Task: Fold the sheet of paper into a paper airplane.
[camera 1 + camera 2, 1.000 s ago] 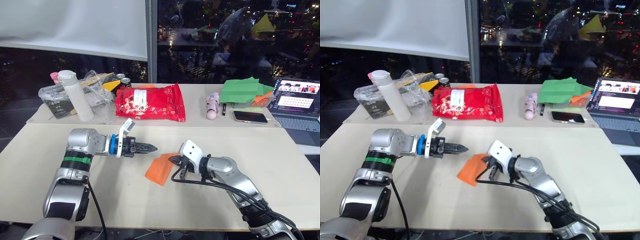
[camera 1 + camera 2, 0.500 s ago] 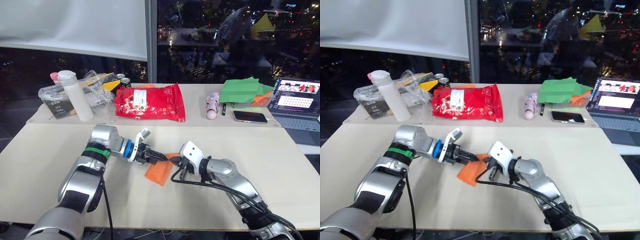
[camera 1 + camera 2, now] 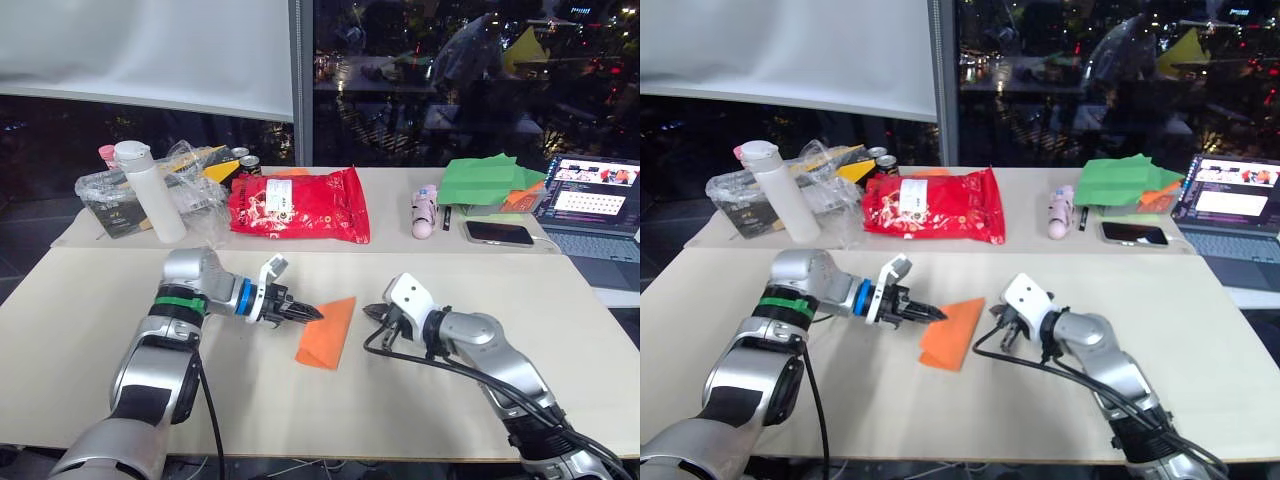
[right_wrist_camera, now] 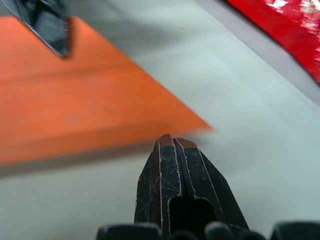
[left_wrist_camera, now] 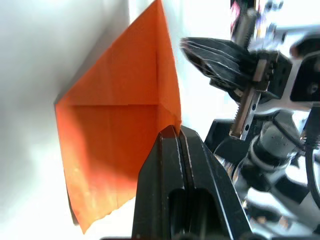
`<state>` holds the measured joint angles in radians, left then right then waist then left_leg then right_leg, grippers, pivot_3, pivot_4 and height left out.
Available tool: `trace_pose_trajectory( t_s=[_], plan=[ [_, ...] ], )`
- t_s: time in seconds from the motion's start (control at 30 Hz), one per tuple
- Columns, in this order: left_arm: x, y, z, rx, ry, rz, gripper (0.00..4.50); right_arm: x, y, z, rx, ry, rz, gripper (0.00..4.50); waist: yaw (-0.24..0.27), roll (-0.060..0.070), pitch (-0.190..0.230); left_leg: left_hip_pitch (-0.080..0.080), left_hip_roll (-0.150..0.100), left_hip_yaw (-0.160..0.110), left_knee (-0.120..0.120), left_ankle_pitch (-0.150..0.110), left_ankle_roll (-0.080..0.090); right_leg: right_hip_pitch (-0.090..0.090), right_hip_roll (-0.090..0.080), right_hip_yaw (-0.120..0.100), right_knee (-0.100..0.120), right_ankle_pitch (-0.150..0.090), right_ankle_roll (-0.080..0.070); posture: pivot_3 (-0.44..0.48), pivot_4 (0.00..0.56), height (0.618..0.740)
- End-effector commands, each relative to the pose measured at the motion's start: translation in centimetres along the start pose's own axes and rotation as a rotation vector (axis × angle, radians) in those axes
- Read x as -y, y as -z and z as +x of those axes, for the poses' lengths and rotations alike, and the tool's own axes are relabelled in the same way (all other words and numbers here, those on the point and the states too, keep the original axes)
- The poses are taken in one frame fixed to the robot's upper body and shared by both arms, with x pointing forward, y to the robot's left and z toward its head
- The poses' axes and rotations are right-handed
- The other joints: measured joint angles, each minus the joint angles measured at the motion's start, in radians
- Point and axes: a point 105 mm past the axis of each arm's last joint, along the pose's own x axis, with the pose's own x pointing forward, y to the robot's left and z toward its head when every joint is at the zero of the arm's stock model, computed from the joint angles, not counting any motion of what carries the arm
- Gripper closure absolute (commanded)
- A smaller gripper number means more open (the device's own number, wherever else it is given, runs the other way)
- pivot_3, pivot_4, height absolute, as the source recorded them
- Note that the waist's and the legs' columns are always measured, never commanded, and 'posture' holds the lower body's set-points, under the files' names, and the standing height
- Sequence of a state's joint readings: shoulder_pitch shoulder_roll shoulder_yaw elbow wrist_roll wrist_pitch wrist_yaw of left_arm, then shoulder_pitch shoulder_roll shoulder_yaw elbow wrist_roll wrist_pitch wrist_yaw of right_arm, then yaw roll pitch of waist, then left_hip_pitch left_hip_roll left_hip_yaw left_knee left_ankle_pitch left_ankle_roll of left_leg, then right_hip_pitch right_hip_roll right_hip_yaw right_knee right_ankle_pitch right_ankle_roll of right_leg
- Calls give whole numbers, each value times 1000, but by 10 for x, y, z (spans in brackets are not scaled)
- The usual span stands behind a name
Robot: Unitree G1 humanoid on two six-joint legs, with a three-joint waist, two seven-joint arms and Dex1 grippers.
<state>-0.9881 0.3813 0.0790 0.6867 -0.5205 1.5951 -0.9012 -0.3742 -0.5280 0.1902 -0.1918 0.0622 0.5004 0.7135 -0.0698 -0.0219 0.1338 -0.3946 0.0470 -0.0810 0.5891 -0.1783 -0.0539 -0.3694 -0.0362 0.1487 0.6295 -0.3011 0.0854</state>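
Now, you have the front table (image 3: 90,300) carrying the work, with the back table's clutter behind it: a glossy red snack bag (image 3: 300,205), folded green paper sheets (image 3: 490,182), a laptop (image 3: 598,205) at the far right edge, a white bottle (image 3: 150,190) and a phone (image 3: 498,233). Your sheet of paper (image 3: 328,333), a creased orange pointed wedge, lies near the middle of the front table, its point toward the back edge. Your left gripper (image 3: 312,314) has its fingers pressed together, tips at the wedge's left edge; whether they pinch the paper you cannot tell. Your right gripper (image 3: 372,313) is closed on nothing, just beside the wedge's right side, apart from it.
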Motion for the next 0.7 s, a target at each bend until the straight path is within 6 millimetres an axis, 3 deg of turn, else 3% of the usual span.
trace_pose_trajectory(
  t_s=[0.03, 0.17, 0.33, 0.47, 0.67, 0.7],
  plan=[
    [1, -15, -13, 176, 13, -29, 4495, 14, -31, -9, 86, 32, -49, 4500, 0, 0, 0, 0, 0, 0, 0, 0, 0, 0, 0, 0, 0, 0, 0, 0, 150, 719],
    [-18, -8, -13, 330, -3, -123, 4495, 19, -39, -6, 101, 28, -59, 4500, 3, 0, 0, 2, 0, 0, 0, 0, 0, 2, -1, 0, 1, 1, 1, 0, 150, 719],
    [-28, 14, 15, 511, -44, -323, 4495, 18, -44, 1, 117, 8, -60, 4500, 29, -1, 0, 1, -3, 0, 1, 0, 0, 3, -5, 0, -1, 7, -2, 0, 150, 719],
    [-26, 25, 29, 566, -58, -478, 4495, 17, -46, 5, 125, -1, -58, 4500, 19, -3, 0, 3, -4, 0, 1, 0, 0, 3, -7, 0, -1, 8, 0, 0, 150, 719],
    [-20, 33, 34, 563, -66, -537, 4495, 12, -47, 7, 132, -9, -49, 4500, 30, -4, 1, 2, -6, 0, 1, 0, -2, 4, -8, 0, -3, 8, 0, 0, 150, 719],
    [-19, 34, 34, 556, -64, -534, 4240, 11, -48, 8, 134, -10, -47, 4500, 31, -4, 1, 2, -6, -1, 1, 0, -2, 5, -8, 0, -3, 8, 0, 0, 150, 719]
  ],
)
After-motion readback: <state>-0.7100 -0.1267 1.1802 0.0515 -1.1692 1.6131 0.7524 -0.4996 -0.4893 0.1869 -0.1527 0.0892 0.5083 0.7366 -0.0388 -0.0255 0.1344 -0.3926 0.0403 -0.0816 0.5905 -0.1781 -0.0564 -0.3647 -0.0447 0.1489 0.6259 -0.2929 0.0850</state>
